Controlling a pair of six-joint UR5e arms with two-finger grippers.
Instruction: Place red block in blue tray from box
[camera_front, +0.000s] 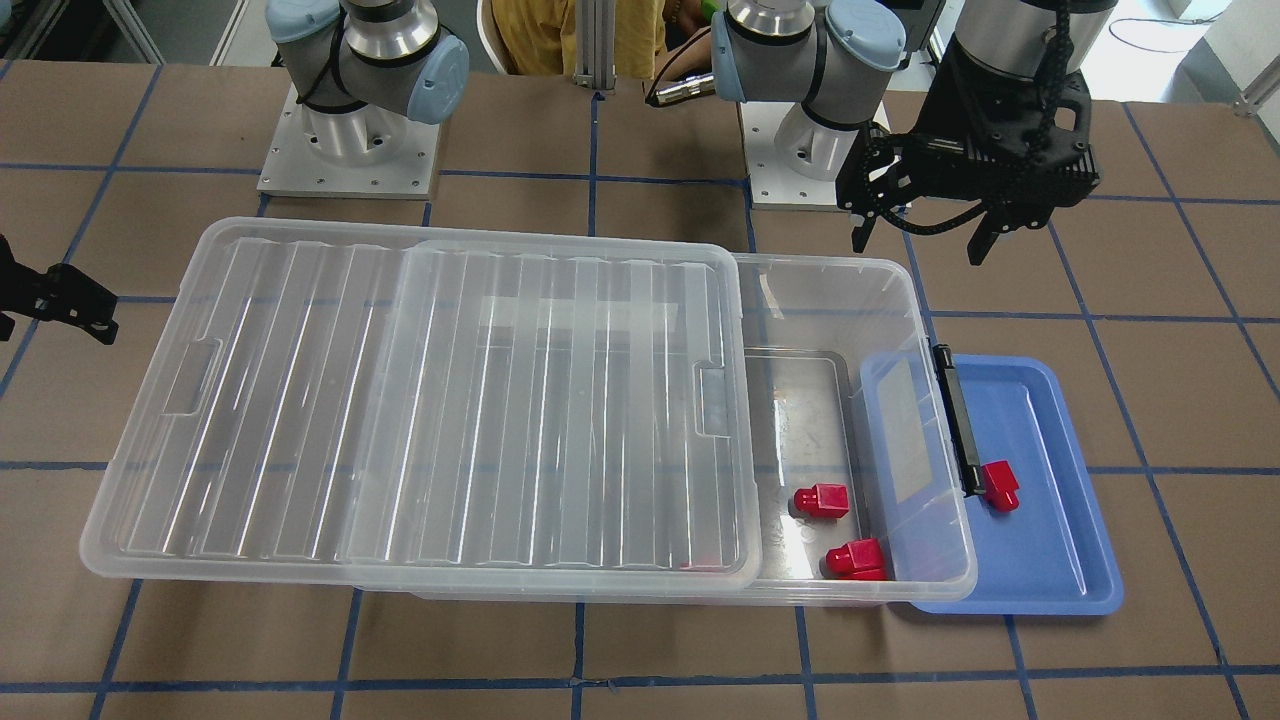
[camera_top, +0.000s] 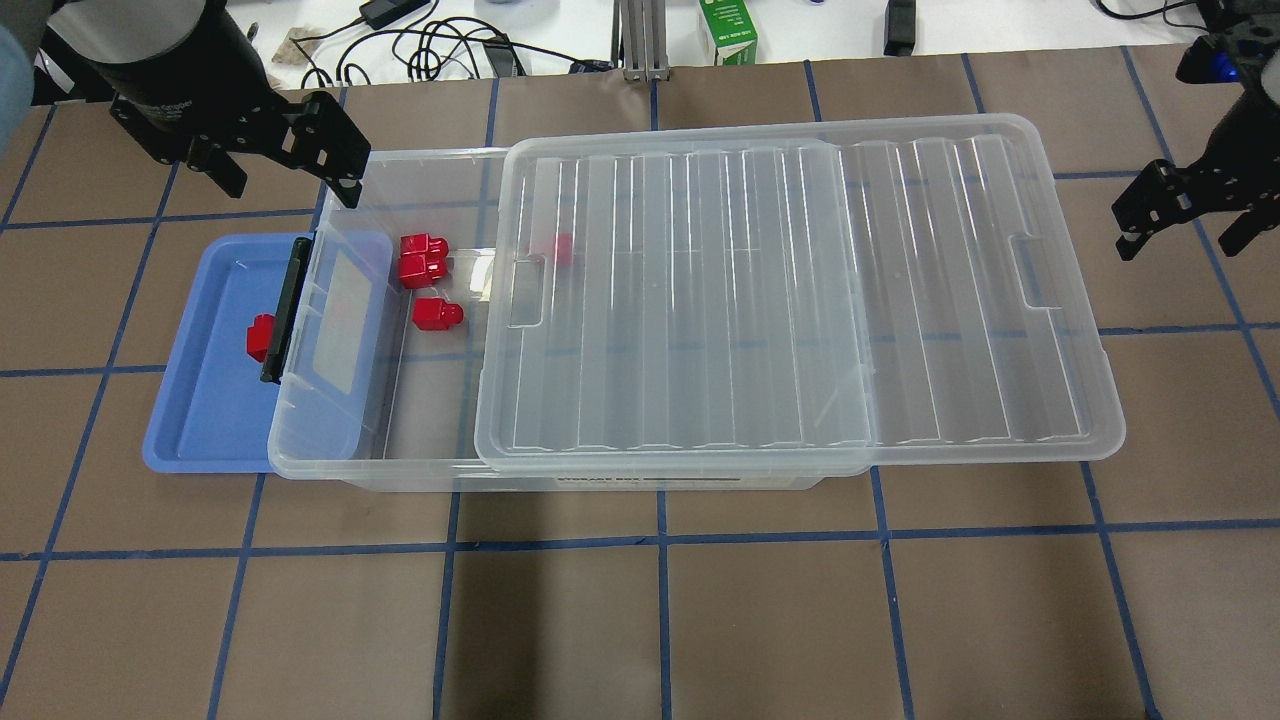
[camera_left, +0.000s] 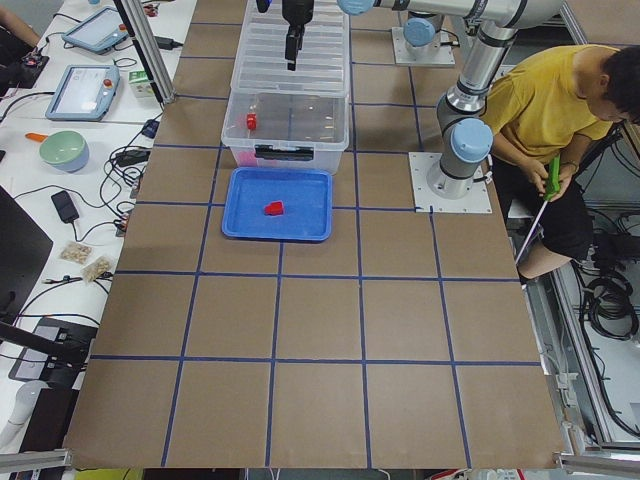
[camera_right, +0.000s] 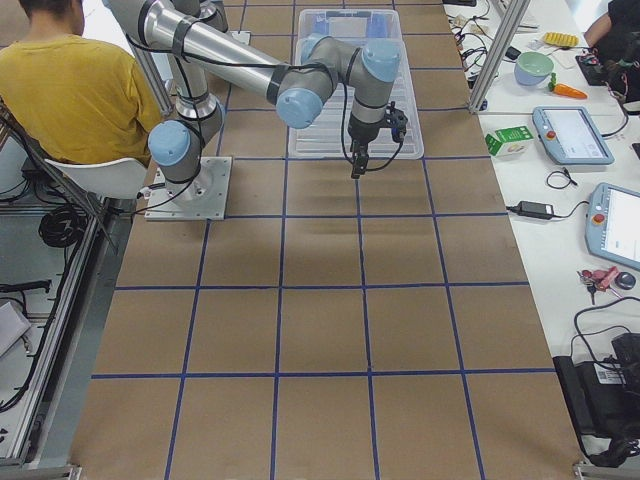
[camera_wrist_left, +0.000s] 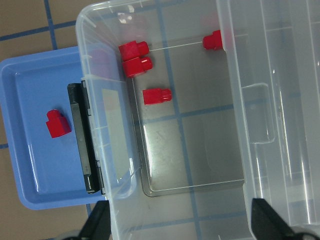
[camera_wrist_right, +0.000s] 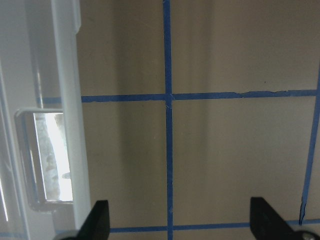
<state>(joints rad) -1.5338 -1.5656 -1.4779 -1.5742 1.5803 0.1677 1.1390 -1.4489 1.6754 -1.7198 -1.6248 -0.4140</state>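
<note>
left gripper (camera_top: 293, 182) hangs released and empty over the box's (camera_top: 420, 470) uncovered end, the nearer arm to the loose red blocks (camera_top: 437, 314) just below it, their studs pointing toward the lid (camera_top: 800, 300). one red block (camera_top: 260, 337) lies in the tray (camera_top: 200, 440) alongside. right gripper (camera_top: 1180, 235), also released, waits well apart.

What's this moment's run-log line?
left gripper: open, empty, above clear plastic box | right gripper: open, empty, beyond ribbed lid | small red plastic block: one in shallow blue plastic tray, four in box

No legible text; print on box (camera_top: 400, 470), green carton (camera_top: 734, 30) blurred.
</note>
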